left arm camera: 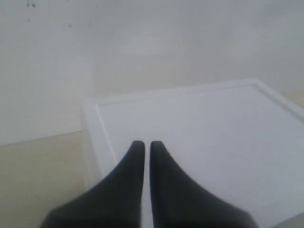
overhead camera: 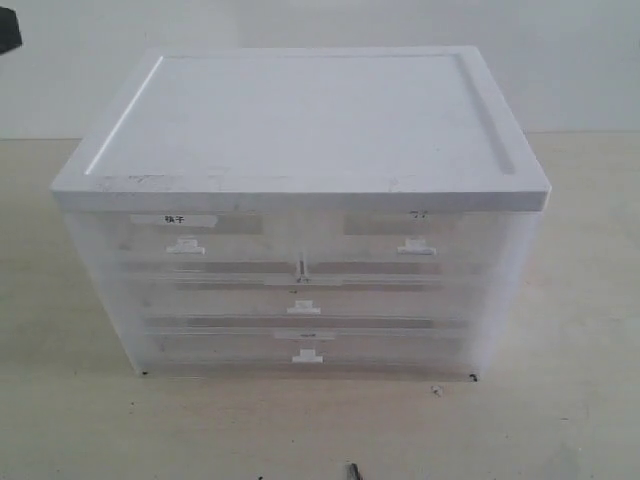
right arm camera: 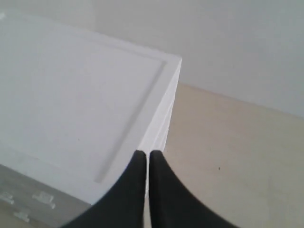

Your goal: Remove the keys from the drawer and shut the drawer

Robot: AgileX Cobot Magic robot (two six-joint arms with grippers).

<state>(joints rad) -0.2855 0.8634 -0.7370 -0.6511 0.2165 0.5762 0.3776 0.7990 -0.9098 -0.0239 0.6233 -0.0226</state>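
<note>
My left gripper (left arm camera: 147, 145) is held back from the cabinet and points toward its white top, near one of the corners. Its two fingers are pressed almost together, with only a thin slit between them, and they hold nothing. My right gripper (right arm camera: 147, 154) is in the same condition: fingers together, nothing pinched. It too is held back and points toward the other end of the top, close to the edge where the table (overhead camera: 560, 400) begins.

The drawer (overhead camera: 380, 245) is on my right gripper's side, in the upper row of the front, under the lid. It is the half-width one with the faint mark on its grey strip. Its front stands level with the drawer beside it, so I judge that it is shut. The other drawers look shut too.

The keys (overhead camera: 351, 469) are, I think, the small dark slender piece on the table in front of the cabinet, well below and forward of both my grippers. It is cut by the picture edge and very small, so I cannot be sure.

If that piece is the keys, then both parts of the task look done: keys out, drawer closed. Neither gripper touches anything, and nothing seems left for them to do.
</note>
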